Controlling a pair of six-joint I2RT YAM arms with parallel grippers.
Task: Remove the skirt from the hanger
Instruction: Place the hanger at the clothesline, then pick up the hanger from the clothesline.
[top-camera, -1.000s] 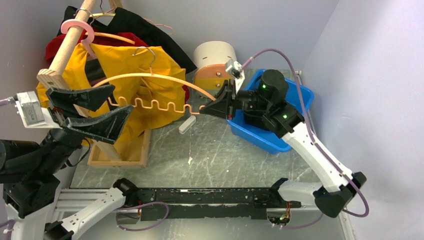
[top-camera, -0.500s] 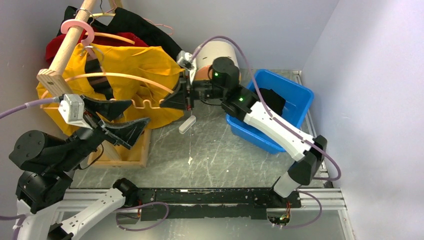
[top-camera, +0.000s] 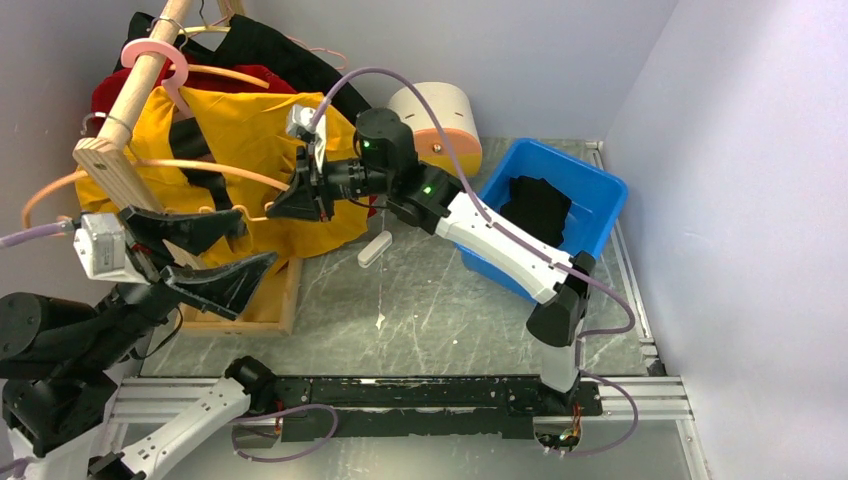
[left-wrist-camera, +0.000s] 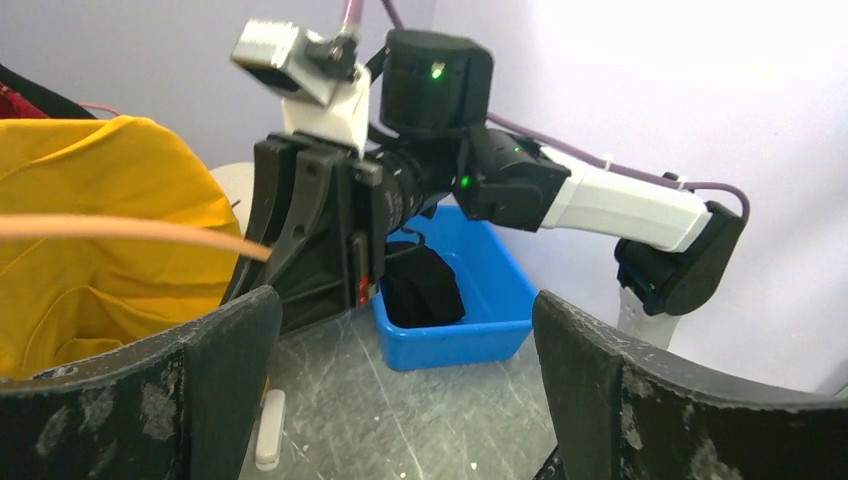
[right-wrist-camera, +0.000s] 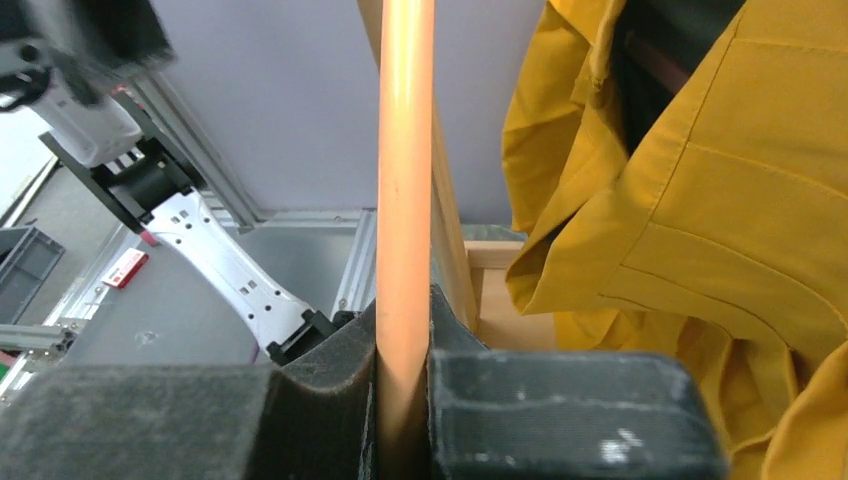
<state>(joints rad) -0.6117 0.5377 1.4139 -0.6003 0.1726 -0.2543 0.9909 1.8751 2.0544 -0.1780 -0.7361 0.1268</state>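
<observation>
Skirt (top-camera: 255, 125) hangs just beside your right gripper (right-wrist-camera: 405, 400), fingers (right-wrist-camera: 570, 420) clenched on hanger (right-wrist-camera: 405, 180); your left gripper (top-camera: 250, 240) gapes wide, holding nothing.

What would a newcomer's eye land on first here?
The yellow garment draped on the wooden rack at the far left stands out. Beside it, the right hand is clamped on an orange hanger, while the left hand hangs open nearby. A blue bin holding black cloth sits at the right.
</observation>
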